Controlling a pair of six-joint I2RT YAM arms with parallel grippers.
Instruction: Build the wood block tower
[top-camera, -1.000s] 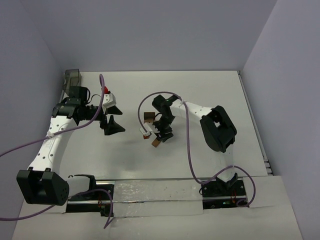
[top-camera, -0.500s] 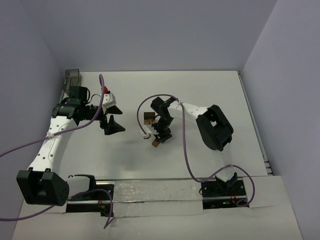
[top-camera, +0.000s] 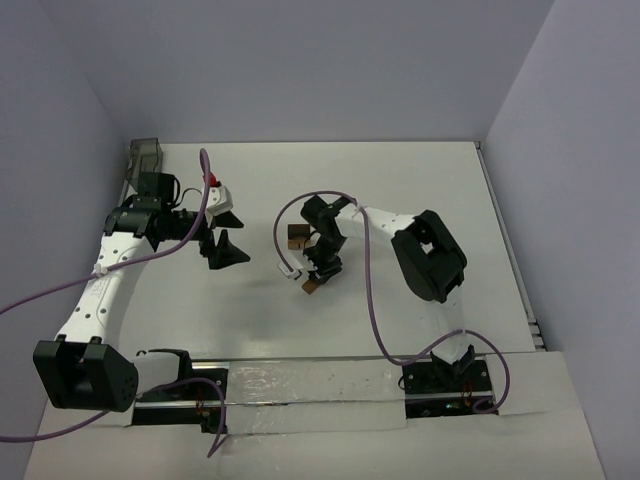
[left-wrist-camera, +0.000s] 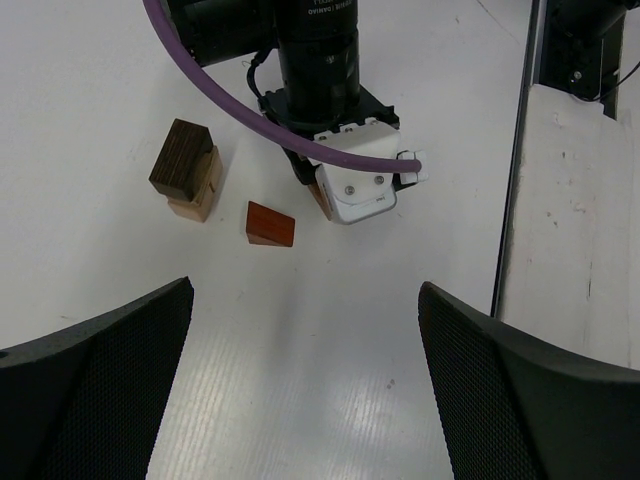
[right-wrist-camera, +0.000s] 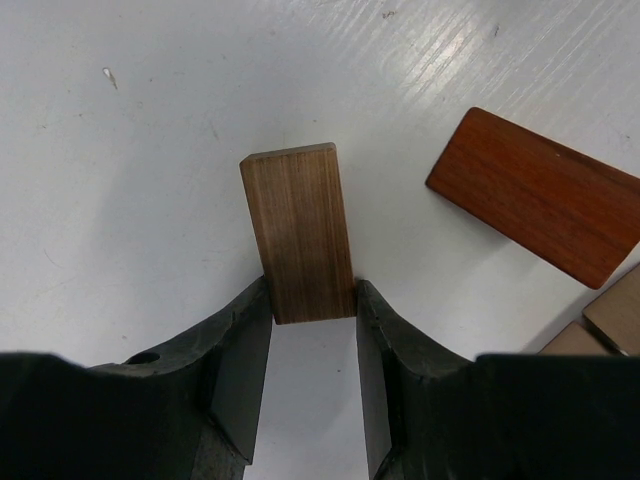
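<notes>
My right gripper is shut on the near end of a brown wooden block, held low over the white table; in the top view the gripper and block sit mid-table. A reddish-brown wedge lies just right of it and also shows in the left wrist view. A dark block stacked on a tan block stands behind, seen from the top. My left gripper is open and empty, well left of the blocks, facing them.
A grey translucent container stands at the back left corner. A small red object sits by the left wrist. The table's right rail and the near edge strip bound the surface.
The right arm's elbow has drifted slightly left; the gripper with the brown block has stayed almost in place. The left arm has not moved.
</notes>
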